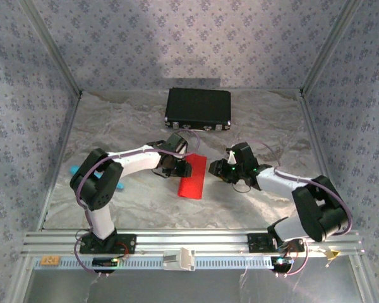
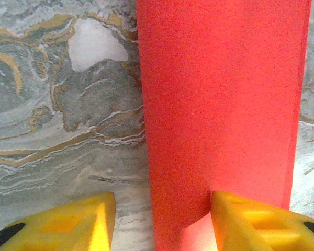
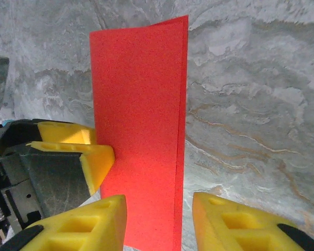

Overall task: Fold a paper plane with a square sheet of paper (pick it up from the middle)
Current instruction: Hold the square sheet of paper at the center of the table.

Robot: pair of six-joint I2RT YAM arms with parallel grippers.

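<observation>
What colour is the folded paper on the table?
Bright red all over, with no marks. The paper shows best in the right wrist view.

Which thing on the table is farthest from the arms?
The black case, alone at the back; the red paper and turquoise object lie much nearer.

One red sheet (image 1: pixel 192 177), one case (image 1: pixel 198 107), two claws (image 1: pixel 180 166) (image 1: pixel 223 170).
</observation>
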